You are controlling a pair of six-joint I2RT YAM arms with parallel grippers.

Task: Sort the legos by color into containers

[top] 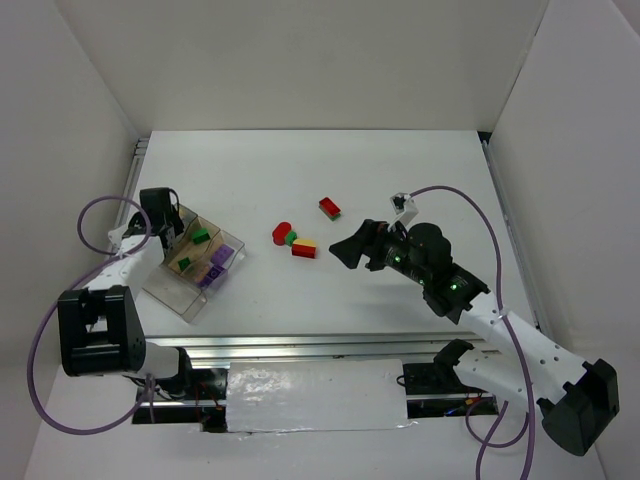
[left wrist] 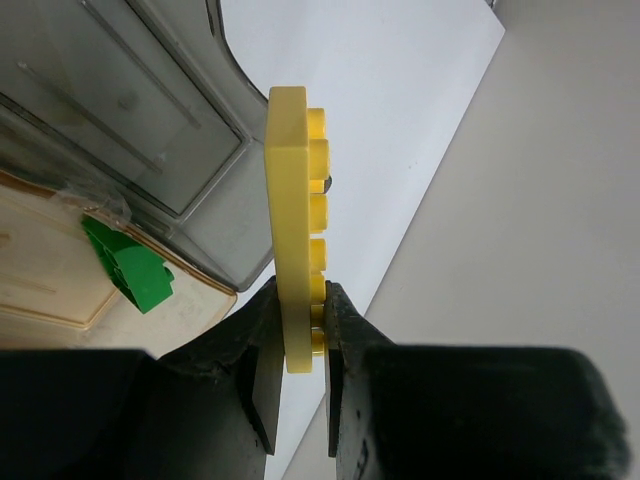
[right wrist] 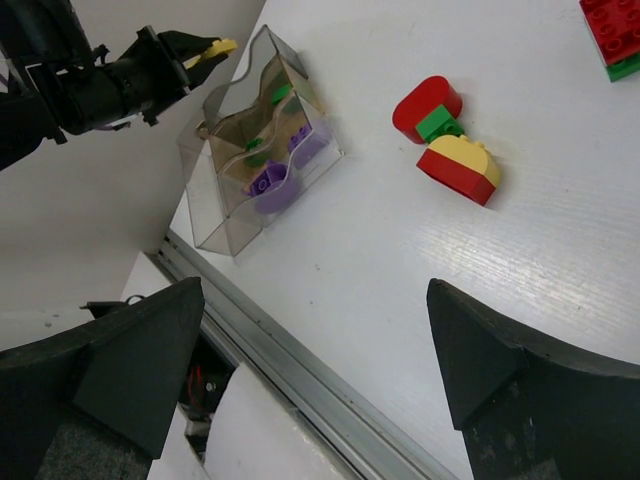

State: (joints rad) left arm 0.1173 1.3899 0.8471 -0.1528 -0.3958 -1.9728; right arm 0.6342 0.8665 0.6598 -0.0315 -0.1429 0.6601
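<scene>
My left gripper (top: 170, 228) is shut on a flat yellow lego (left wrist: 290, 220), held on edge above the far left end of the clear divided tray (top: 190, 295). The right wrist view shows that lego (right wrist: 215, 47) beside the tray's rim (right wrist: 262, 40). The tray holds green legos (top: 201, 236) (left wrist: 130, 265) and purple legos (top: 212, 272) (right wrist: 265, 185) in separate compartments. Loose on the table are a red rounded lego (top: 281, 232), a small green one (top: 291, 239), a yellow-on-red one (top: 304, 247) and a red one (top: 329, 207). My right gripper (top: 350, 250) (right wrist: 312, 295) is open and empty, right of the loose legos.
A metal rail (top: 320, 345) runs along the table's near edge. White walls close in the left, back and right sides. The tray sits close to the left wall (left wrist: 560, 200).
</scene>
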